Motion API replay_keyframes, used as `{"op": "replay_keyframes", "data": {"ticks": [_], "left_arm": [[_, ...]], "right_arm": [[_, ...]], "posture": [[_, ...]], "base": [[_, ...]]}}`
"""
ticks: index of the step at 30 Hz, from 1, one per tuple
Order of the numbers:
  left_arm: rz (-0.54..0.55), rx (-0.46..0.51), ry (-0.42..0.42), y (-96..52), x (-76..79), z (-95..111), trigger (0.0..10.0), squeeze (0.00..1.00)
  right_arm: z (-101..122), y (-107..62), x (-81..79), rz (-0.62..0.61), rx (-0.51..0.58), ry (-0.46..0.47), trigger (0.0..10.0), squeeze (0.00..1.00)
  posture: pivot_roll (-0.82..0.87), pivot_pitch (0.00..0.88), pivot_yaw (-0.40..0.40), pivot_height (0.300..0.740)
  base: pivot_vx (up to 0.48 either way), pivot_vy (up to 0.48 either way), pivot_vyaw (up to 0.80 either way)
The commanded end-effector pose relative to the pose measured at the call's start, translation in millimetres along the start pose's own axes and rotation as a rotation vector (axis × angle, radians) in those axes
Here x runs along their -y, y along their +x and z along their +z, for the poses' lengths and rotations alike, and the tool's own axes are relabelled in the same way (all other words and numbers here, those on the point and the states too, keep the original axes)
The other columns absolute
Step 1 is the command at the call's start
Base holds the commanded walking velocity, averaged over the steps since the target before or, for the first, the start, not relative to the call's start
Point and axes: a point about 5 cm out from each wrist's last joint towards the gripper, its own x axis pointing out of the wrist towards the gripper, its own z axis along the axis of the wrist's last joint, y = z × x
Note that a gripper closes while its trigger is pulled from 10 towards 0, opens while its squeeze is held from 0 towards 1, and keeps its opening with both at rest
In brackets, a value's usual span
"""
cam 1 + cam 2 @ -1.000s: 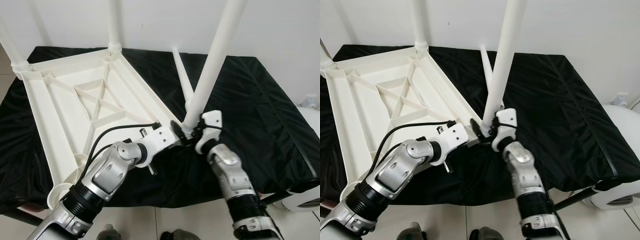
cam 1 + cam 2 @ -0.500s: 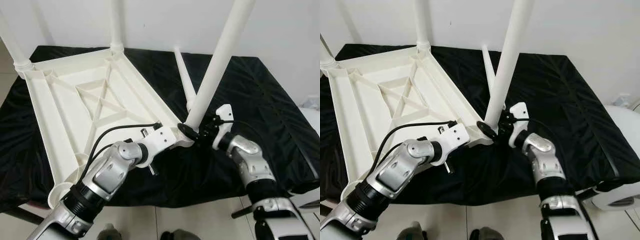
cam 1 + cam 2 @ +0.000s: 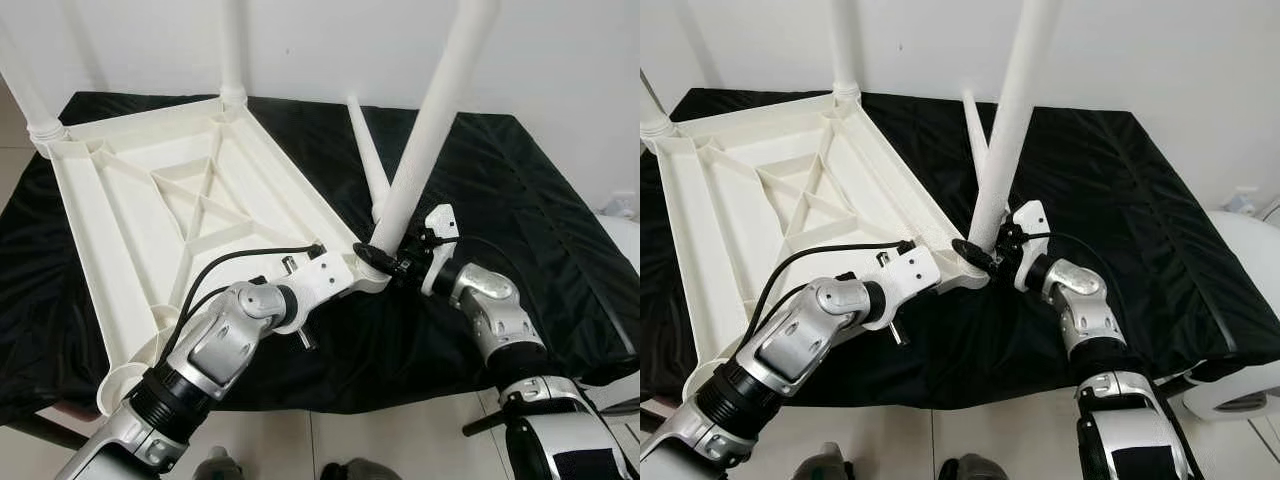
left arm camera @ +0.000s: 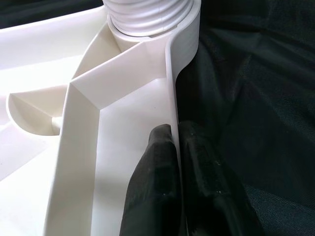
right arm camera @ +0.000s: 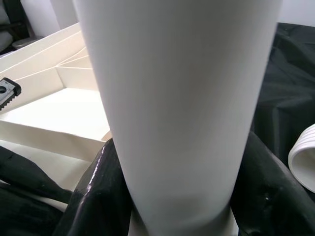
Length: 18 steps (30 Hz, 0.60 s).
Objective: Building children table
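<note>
The white tabletop (image 3: 120, 230) lies upside down on a black cloth (image 3: 520, 200). Two white legs (image 3: 232, 50) stand in its far corners. My left gripper (image 3: 352, 270) is shut on the tabletop's rim (image 4: 172, 88) just short of the near right corner, one finger (image 4: 157, 187) on each side of the wall. A third leg (image 3: 430, 120) stands in that corner socket (image 4: 147, 14), leaning right. My right gripper (image 3: 397, 262) is shut around its base, black fingers (image 5: 93, 196) on both sides of the leg (image 5: 177, 98). A fourth leg (image 3: 366, 160) lies loose on the cloth behind.
A white wall rises right behind the table. A rounded white object (image 3: 1240, 250) stands off the table's right end. The cloth's front edge (image 3: 400, 400) drops to a tiled floor just below my arms.
My right forearm has swung out from below the corner to its right side. The held leg tipped further right, then came back a little more upright. The left arm has not moved.
</note>
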Motion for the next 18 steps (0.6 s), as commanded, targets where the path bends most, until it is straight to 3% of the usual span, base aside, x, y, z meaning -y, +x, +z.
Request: {"op": "replay_keyframes", "data": {"ticks": [1,2,3,4,5,6,18], "left_arm": [[-0.006,0.053,0.060,-1.3,1.6,13.7,10.0,0.00],[-0.005,0.052,0.060,-1.5,1.5,13.3,10.0,0.00],[-0.005,0.051,0.060,-1.5,1.4,13.1,10.0,0.00],[-0.005,0.051,0.060,-1.5,1.4,13.1,10.0,0.00],[-0.005,0.051,0.060,-1.6,1.4,13.0,10.0,0.00],[-0.006,0.051,0.060,-1.5,1.5,13.1,10.0,0.00],[-0.009,0.052,0.057,-0.8,3.0,13.2,10.0,0.00]], "right_arm": [[-3.5,-2.3,1.9,-0.002,-0.021,0.003,0.0,0.00],[-4.8,-2.3,1.2,0.002,-0.021,0.005,0.0,0.00],[-6.0,-2.4,1.0,-0.001,-0.023,0.009,3.5,0.00],[-6.0,-2.4,1.0,-0.001,-0.023,0.009,3.5,0.00],[-6.7,-2.4,1.1,-0.008,-0.022,0.010,8.4,0.00],[-7.4,-2.5,1.2,-0.020,-0.025,0.016,10.0,0.00],[-6.8,1.2,-8.5,-0.132,0.029,0.035,10.0,0.00]], "posture": [[0.05,0.000,-0.064,0.740],[0.05,0.000,-0.064,0.740],[0.05,0.000,-0.064,0.740],[0.05,0.000,-0.064,0.740],[0.05,0.000,-0.063,0.740],[0.05,0.000,-0.063,0.740],[0.04,0.000,-0.069,0.740]], "base": [[0.000,0.000,0.00],[0.000,0.000,0.00],[0.000,0.000,0.00],[0.000,0.000,0.00],[0.000,0.000,0.00],[0.000,0.000,0.00],[0.000,0.000,0.00]]}}
